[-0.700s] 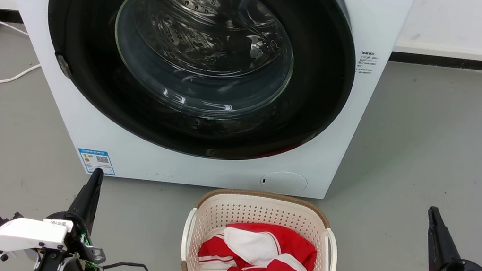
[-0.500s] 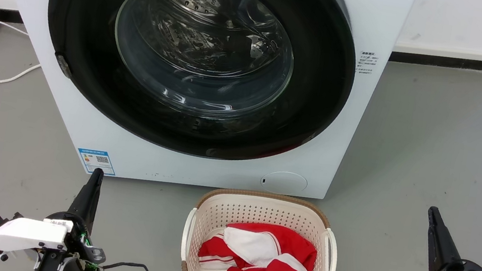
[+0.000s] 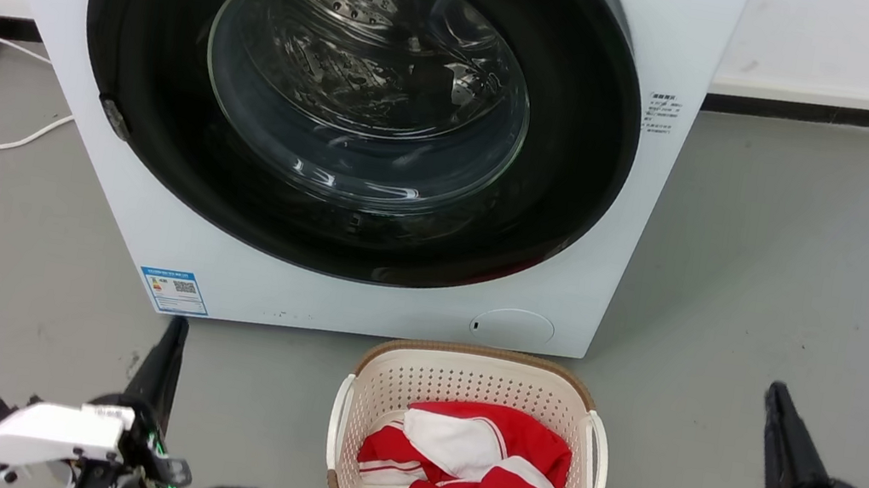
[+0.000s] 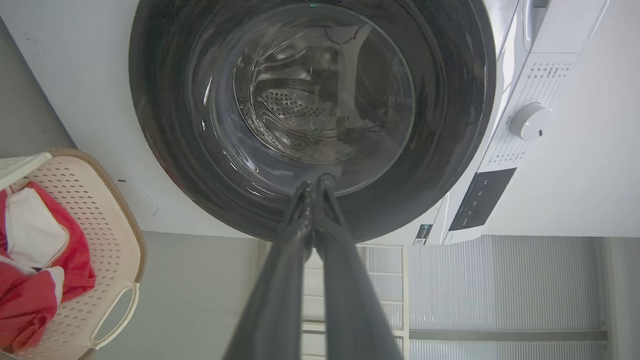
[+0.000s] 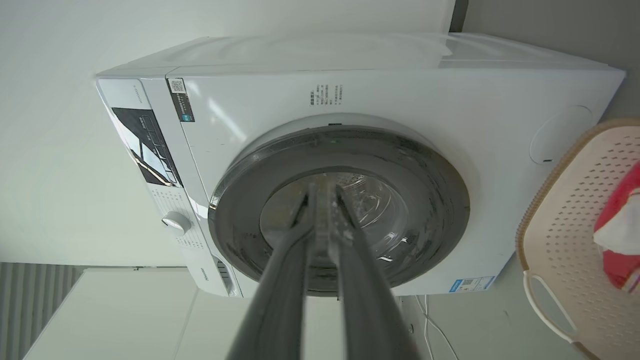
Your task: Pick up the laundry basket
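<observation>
On the left, the left end effector [image 3: 173,330] hangs over the floor. Its two fingers are pressed together and hold nothing. In the middle, the laundry basket [image 3: 474,352] sits on the floor just in front of the washer [image 3: 366,122], with a red and white cloth [image 3: 477,474] inside. On the right, the right end effector [image 3: 776,398] is closed and empty too.

I think the reach has not begun. Next, both should open and come in to the side handles.

The left wrist view looks higher up the washer than the head view, to its knob [image 4: 530,121]. It also shows the open loop of one handle [image 4: 122,318].
</observation>
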Robot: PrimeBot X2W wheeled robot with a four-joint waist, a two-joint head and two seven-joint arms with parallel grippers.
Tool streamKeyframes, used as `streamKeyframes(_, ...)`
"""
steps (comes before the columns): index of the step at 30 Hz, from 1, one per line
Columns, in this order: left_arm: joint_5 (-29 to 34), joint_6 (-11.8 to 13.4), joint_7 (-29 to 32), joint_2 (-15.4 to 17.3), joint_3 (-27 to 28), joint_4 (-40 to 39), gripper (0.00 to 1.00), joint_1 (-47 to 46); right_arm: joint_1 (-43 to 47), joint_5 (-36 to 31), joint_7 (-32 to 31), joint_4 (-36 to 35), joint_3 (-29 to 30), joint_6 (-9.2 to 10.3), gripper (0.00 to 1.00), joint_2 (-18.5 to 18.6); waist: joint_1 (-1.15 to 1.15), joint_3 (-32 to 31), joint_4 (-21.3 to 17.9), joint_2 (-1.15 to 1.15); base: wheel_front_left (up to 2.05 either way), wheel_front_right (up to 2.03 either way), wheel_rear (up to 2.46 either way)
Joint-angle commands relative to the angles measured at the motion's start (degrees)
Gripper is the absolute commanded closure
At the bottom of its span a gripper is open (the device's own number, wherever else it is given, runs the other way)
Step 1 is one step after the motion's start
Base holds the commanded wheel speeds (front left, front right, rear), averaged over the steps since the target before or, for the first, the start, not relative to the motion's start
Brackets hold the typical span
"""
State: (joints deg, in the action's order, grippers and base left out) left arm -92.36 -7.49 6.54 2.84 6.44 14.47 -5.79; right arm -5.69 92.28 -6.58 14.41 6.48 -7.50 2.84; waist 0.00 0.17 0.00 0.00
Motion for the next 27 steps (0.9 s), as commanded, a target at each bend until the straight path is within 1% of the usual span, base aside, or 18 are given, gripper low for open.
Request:
streamKeyframes(1, 0.0, 0.01, -0.02, -0.11, -0.08, 0.74, 0.0, 0.62, 0.63, -0.01, 0.02, 0.79, -0.05, 0.0, 0.0, -0.04, 0.0, 0.01, 0.0, 0.0, 0.0, 0.0, 0.0)
streamKeyframes(6, 0.34, 0.01, -0.86, -0.19, -0.42, 0.76, 0.0, 1.29, 1.32, -0.64, 0.88, 1.14, -0.57, 0.01, 0.0, -0.09, 0.0, 0.04, 0.0, 0.0, 0.0, 0.0, 0.0)
streamKeyframes(10, 3.07, 0.01, -2.04, -0.17, -0.48, -0.15, 0.0, 1.27, 1.22, -2.99, 2.06, 0.56, -1.05, 0.01, 0.0, -0.08, 0.0, 0.09, 0.0, 0.0, 0.0, 0.0, 0.0)
streamKeyframes(17, 9.62, 0.13, -3.98, -0.14, -0.18, -2.02, 0.0, 1.11, 1.2, -11.11, 3.99, -1.38, -1.39, 0.01, 0.0, -0.06, 0.0, 0.23, 0.03, 0.0, 0.0, 0.0, 0.0)
streamKeyframes(20, 12.06, 0.62, -4.76, -0.13, -0.08, -2.86, 0.0, 1.06, 1.19, -15.62, 4.77, -2.5, -1.87, 0.01, 0.0, -0.06, 0.0, 0.31, 0.06, 0.0, 0.0, 0.0, 0.0)
streamKeyframes(27, 19.91, 1.83, -6.48, -0.1, -0.82, -5.11, 0.0, 1.09, 1.31, -26.15, 6.49, -5.09, -3.33, 0.01, 0.0, -0.04, 0.0, 0.49, 0.11, 0.0, 0.0, 0.0, 0.0)
